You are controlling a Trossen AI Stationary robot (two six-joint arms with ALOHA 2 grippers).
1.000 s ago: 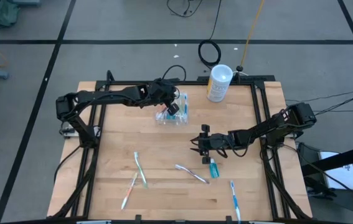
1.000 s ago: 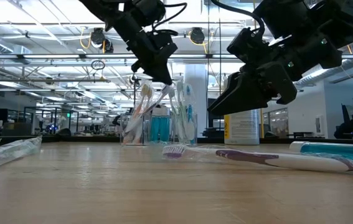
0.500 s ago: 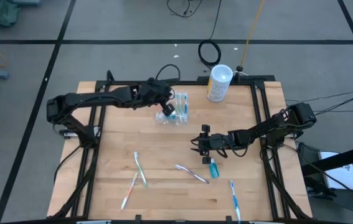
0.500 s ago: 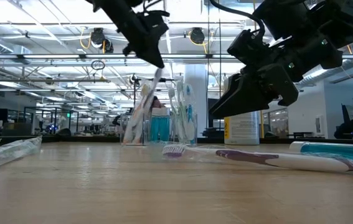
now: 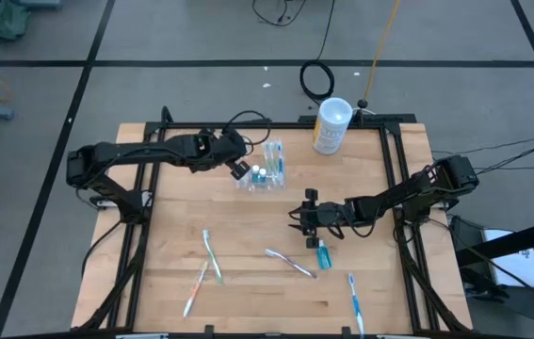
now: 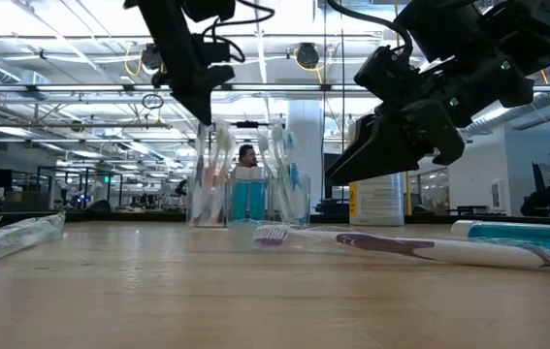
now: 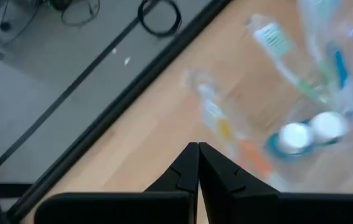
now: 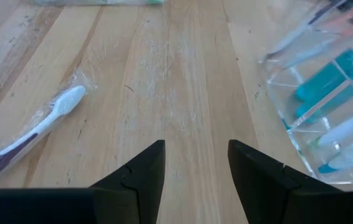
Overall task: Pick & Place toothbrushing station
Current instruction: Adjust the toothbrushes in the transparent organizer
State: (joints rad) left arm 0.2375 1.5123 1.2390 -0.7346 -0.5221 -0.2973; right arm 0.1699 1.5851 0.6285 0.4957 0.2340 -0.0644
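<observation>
Wood desk (image 5: 163, 254) on grey floor, open workshop behind. Both arms over it. Left hand (image 5: 240, 169) closed tight w/ nothing in it, just beside the clear holder (image 5: 265, 177) at desk's back centre. Right hand (image 5: 297, 218) hangs mid-desk w/ fingers (image 8: 140, 171) spread, empty; holder lies ahead of it, apart. Holder has several toothbrushes plus 2 teal white-capped tubes (image 7: 310, 132) upright. White canister (image 5: 331, 126) near back edge. Loose on desk: 4 wrapped toothbrushes, incl. a purple one (image 5: 290, 262), and 1 teal tube (image 5: 322, 254) just by right hand.
</observation>
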